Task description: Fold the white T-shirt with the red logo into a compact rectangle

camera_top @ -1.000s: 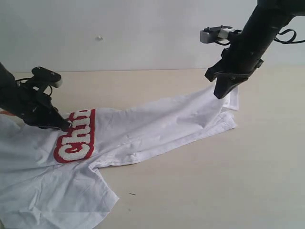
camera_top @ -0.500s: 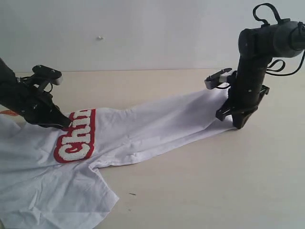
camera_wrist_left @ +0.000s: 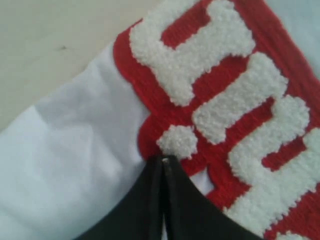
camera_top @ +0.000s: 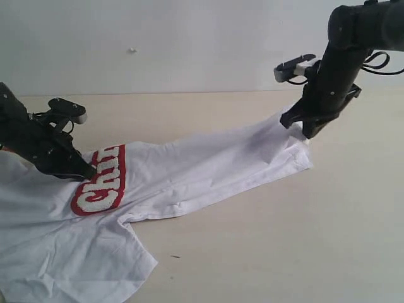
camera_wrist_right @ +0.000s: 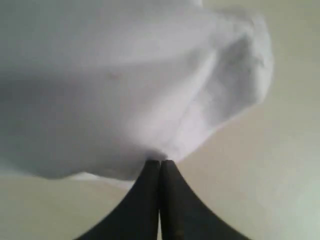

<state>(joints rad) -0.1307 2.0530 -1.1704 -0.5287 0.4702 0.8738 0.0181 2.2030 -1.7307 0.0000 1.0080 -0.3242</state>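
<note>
White tee [camera_top: 208, 167] sprawls crumpled over the table [camera_top: 284, 240], left to middle, with the red logo [camera_top: 101, 183] at left. Left gripper [camera_wrist_left: 163, 160] sits low, jaws clenched on cloth at the logo's edge. Right gripper [camera_wrist_right: 160, 162], angled down at far right, pinches the tee's lifted corner.

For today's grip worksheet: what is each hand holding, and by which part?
Both hold the white T-shirt: left hand beside the red logo, right hand at the raised far end.

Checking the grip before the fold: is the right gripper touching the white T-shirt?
Touching. The right wrist view shows the white T-shirt gathered into the shut tips of the right gripper; the exterior view shows that end raised toward it.
</note>
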